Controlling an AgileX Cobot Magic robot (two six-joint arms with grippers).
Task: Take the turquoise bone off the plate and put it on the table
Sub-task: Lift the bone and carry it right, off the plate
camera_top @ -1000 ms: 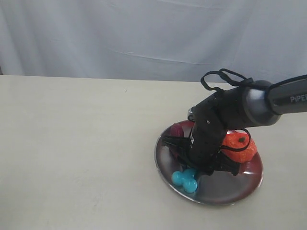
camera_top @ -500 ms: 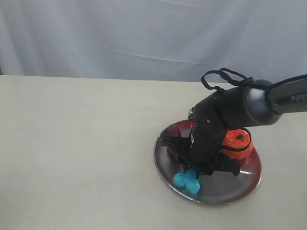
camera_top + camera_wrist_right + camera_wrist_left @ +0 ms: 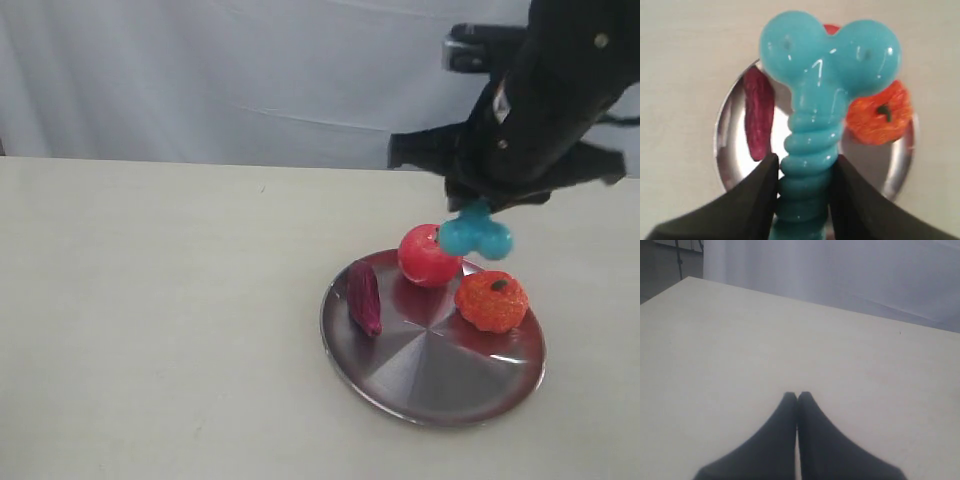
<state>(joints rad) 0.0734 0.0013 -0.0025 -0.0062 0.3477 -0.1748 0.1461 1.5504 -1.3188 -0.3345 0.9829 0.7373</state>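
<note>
Above the plate (image 3: 440, 385), right tool (image 3: 805, 164) clamps turquoise bone (image 3: 476, 236) — ribs seen wrist-view only.

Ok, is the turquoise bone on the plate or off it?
Off. The turquoise bone hangs above the plate, its ribbed shaft clamped in the right claw; not yet on the table.

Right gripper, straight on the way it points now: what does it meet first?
The held turquoise bone would probably land knob-first on the plate, close to the red apple; depth is unclear.
</note>
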